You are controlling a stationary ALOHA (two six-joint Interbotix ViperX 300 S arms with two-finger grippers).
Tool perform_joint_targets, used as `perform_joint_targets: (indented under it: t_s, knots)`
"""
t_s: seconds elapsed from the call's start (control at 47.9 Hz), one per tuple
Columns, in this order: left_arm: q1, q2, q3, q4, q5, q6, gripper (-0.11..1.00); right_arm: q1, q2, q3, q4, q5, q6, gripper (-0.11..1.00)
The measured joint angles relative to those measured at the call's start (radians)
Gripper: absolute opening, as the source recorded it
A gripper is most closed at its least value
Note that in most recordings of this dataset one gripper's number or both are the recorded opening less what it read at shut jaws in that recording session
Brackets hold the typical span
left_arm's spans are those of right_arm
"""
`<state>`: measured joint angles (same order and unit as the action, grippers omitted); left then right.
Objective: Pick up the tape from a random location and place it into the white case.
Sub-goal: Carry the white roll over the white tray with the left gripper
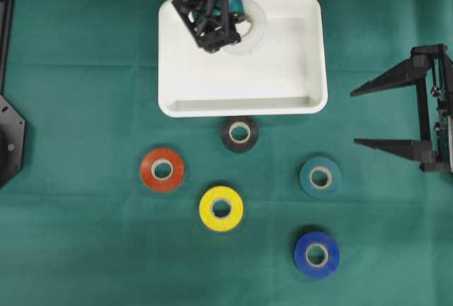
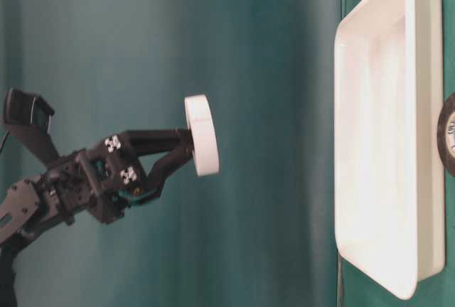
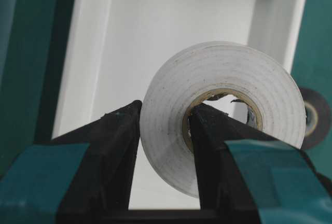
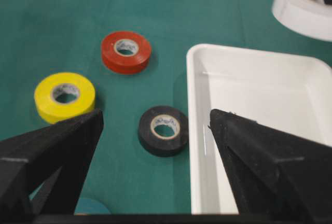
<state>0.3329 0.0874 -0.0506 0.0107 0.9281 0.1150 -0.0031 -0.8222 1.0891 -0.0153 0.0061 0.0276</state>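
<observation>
The white tape roll point(image 3: 223, 115) hangs above the white case point(image 1: 241, 100), clear of its floor, near the middle of the far edge in the overhead view; its flat faces look up and down, so its short axis through the core runs roughly vertical; it is a plain white ring, faintly speckled, with a tan cardboard core. The left gripper point(image 3: 166, 130) has its fingers point(image 3: 116, 146) clamped on the roll's wall, one outside, one inside the core. The right gripper point(image 1: 368, 116) rests at the right edge of the green surface point(image 1: 85, 249), well apart from the case, fingers spread wide and holding nothing; black point(image 1: 239, 134), red point(image 1: 162, 170), yellow point(image 1: 221, 208), teal point(image 1: 320, 176) and blue point(image 1: 316, 254) rolls lie flat in front of the case.
</observation>
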Motion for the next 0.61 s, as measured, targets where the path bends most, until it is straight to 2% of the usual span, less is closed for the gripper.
perform_joint_targets:
  t_s: [0.605]
  knots:
    - [0.002,0.011,-0.012,0.002,0.009,0.0,0.24,0.0,0.0,-0.002,0.0,0.0,0.0,0.92]
